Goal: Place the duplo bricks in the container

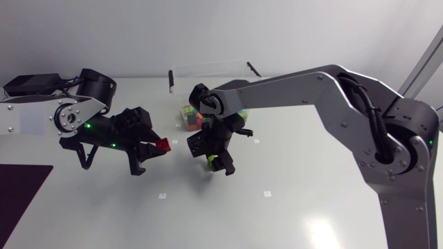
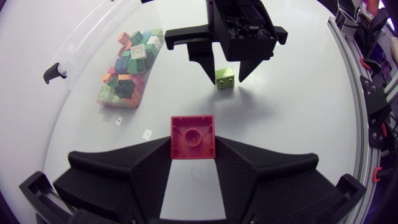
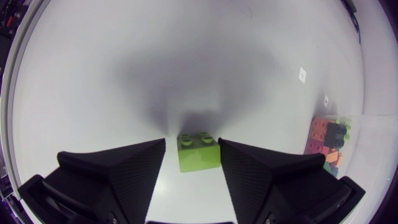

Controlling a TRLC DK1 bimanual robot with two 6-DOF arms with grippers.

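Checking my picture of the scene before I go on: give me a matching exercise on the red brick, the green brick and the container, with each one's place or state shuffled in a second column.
Column one:
1 red brick
2 green brick
3 container

Column two:
A holds a pile of mixed bricks
B on the table, between the open right jaws
C gripped in the left jaws

Pairs: 1-C, 2-B, 3-A.
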